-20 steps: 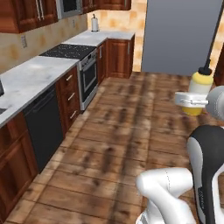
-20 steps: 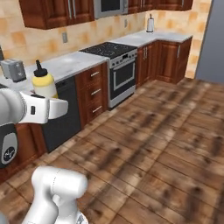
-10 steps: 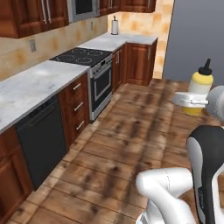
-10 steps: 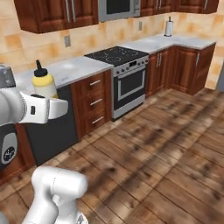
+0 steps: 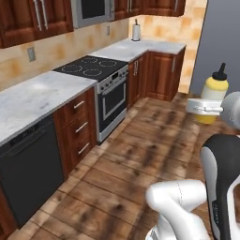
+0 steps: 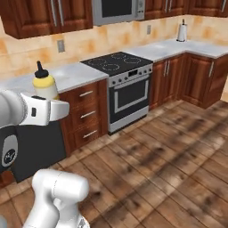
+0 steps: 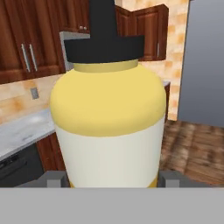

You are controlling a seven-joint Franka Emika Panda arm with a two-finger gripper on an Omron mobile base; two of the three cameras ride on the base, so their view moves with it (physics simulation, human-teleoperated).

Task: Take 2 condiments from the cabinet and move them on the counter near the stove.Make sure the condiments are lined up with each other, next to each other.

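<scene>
A yellow squeeze bottle [image 5: 214,92] with a dark pointed nozzle, one of the condiments, is held upright in the air over the floor, with my gripper [image 5: 205,107] shut on its lower body. From the right base the bottle [image 6: 43,84] stands above the gripper [image 6: 52,109]. The bottle [image 7: 109,127] looms close in the hand view, with the gripper [image 7: 112,179] at its base. The black stove [image 5: 92,66] [image 6: 117,61] sits in the marbled counter [image 5: 33,96] [image 6: 73,74]. Wooden wall cabinets [image 5: 33,16] hang above.
A steel microwave [image 5: 92,10] hangs over the stove. A paper towel roll [image 5: 136,32] stands on the far corner counter. A black dishwasher [image 5: 28,173] sits left of the drawers [image 5: 79,126]. A grey fridge [image 5: 220,42] stands on the right. Wooden floor [image 5: 140,159] lies ahead.
The whole picture has shifted: the base has driven, and the stove and counter now sit closer and more central. The bottle stays in the gripper.
</scene>
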